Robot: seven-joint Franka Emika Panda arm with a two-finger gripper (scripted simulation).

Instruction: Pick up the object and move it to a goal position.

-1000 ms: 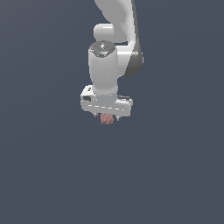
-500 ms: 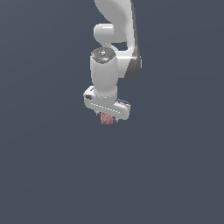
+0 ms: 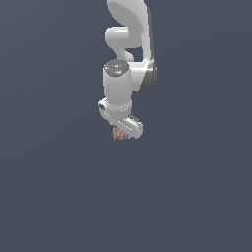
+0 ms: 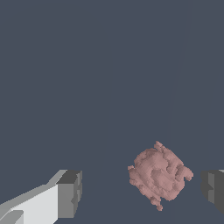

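Whereas a second ago the white arm's hand faced squarely, it has now rotated about its vertical axis — jaws spread, gripping nothing — with the small pinkish-red lumpy object (image 4: pixel 159 176) lying between them on the grey worktop (image 3: pixel 59 187), ungrasped.

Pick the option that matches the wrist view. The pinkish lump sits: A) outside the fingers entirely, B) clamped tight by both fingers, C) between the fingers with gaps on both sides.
C: the object lies between the gripper fingers, with bare background showing on each side.
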